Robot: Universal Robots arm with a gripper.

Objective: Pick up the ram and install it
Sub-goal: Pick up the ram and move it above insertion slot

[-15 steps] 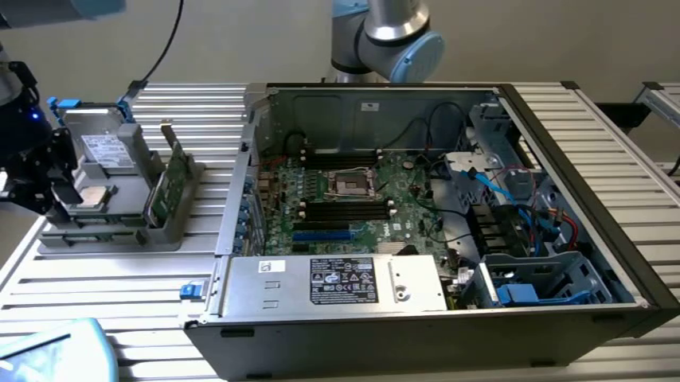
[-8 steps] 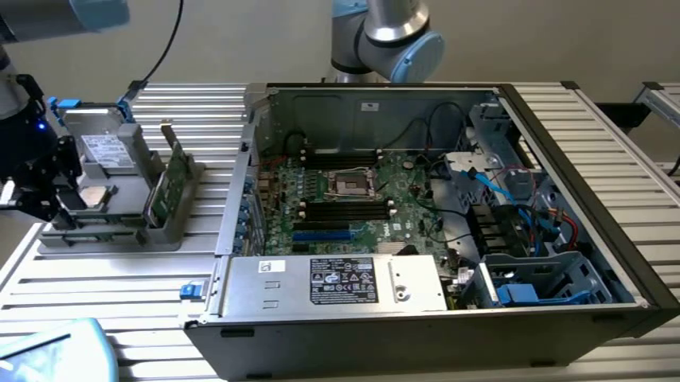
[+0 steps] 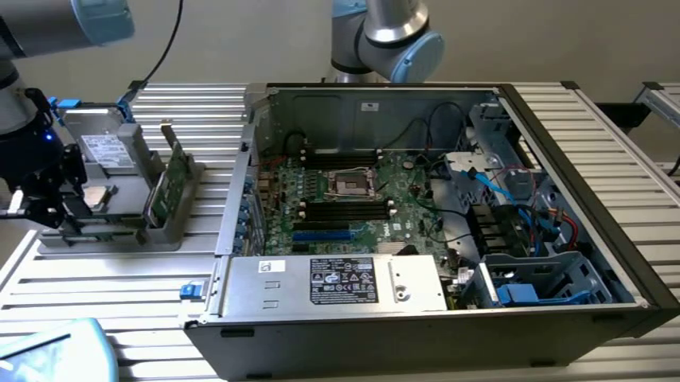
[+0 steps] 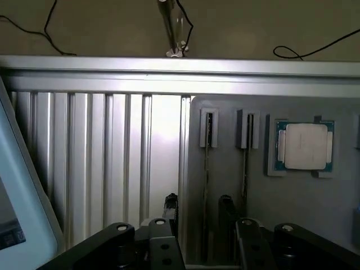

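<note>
Ram (image 3: 168,189) stands on edge in the grey holder (image 3: 107,239) on the table (image 3: 107,290), beside the open case (image 3: 318,342). Your hand (image 3: 48,211) hangs near, at the exterior view's left of it, unclenched, gripping nothing

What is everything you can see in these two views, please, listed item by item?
ram: two, green, standing upright in the holder
holder: one, grey, on the table at the exterior view's left of the case
processor: one, silver, lying flat on the holder
computer case: one, grey and black, open, mid-table
motherboard: one, green, inside the case
power supply: one, silver with a black label, at the case's near edge
table: one, silver, ribbed
second arm: one, grey with blue caps, behind the case
gripper: one, black, open, beside the holder
</note>
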